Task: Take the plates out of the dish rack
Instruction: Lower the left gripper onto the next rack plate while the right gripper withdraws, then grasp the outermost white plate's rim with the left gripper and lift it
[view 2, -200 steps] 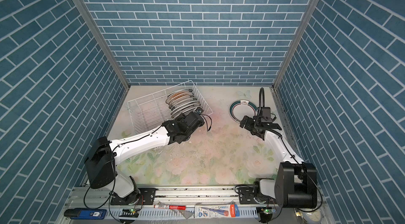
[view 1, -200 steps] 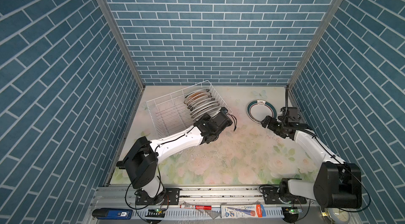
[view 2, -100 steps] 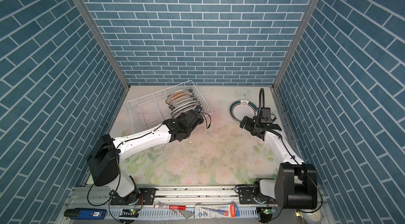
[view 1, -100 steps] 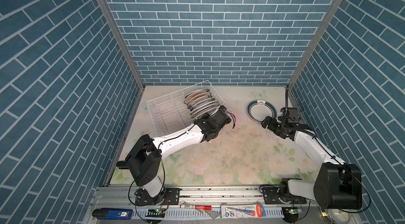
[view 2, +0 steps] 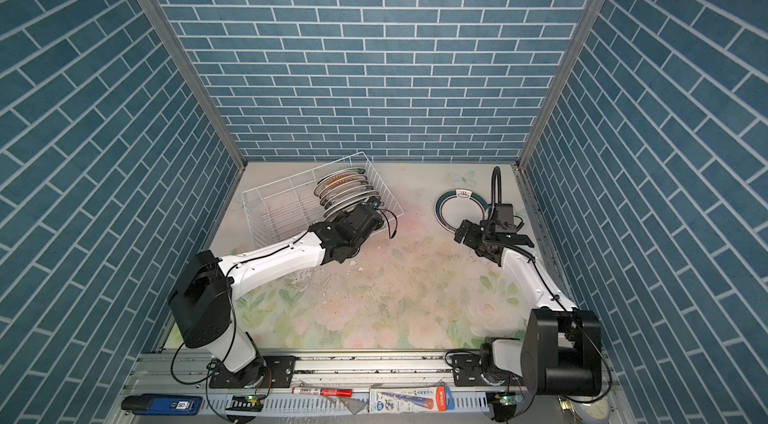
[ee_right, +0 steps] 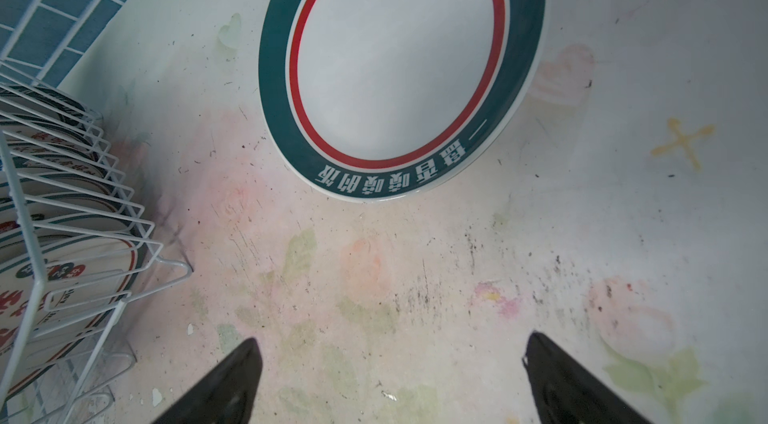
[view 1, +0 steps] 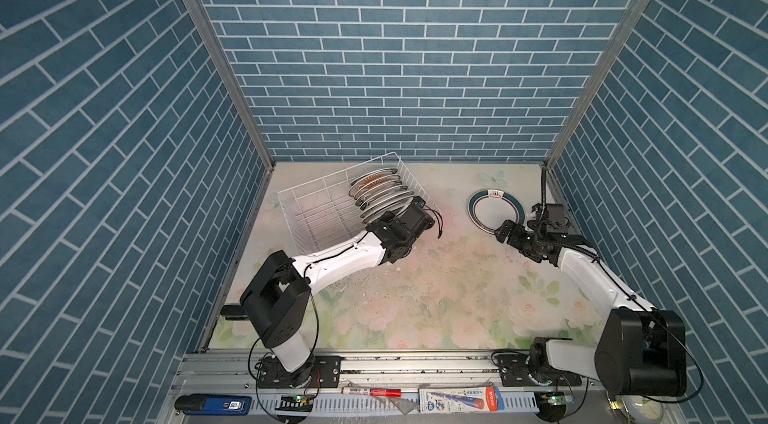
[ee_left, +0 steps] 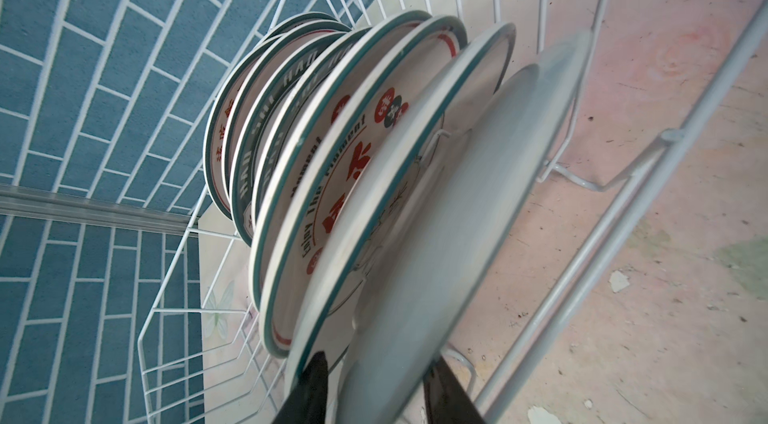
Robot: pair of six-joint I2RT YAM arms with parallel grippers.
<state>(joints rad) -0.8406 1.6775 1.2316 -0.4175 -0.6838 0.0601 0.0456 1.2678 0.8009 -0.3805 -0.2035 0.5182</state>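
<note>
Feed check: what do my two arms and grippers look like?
White link shells, black joints and bases, thin black cables on the left arm and right arm. Black tapered fingers on the left gripper and right gripper. No markings visible.

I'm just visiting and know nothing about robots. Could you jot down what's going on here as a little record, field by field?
Rack: white wire dish rack at the back left of the table, with a row of plates standing on edge in its right end
Unloaded: one green-rimmed plate lying flat on the table
Left hand: fingers either side of the row's nearest plate; firm grip unclear
Right hand: open, empty, near the flat plate
</note>
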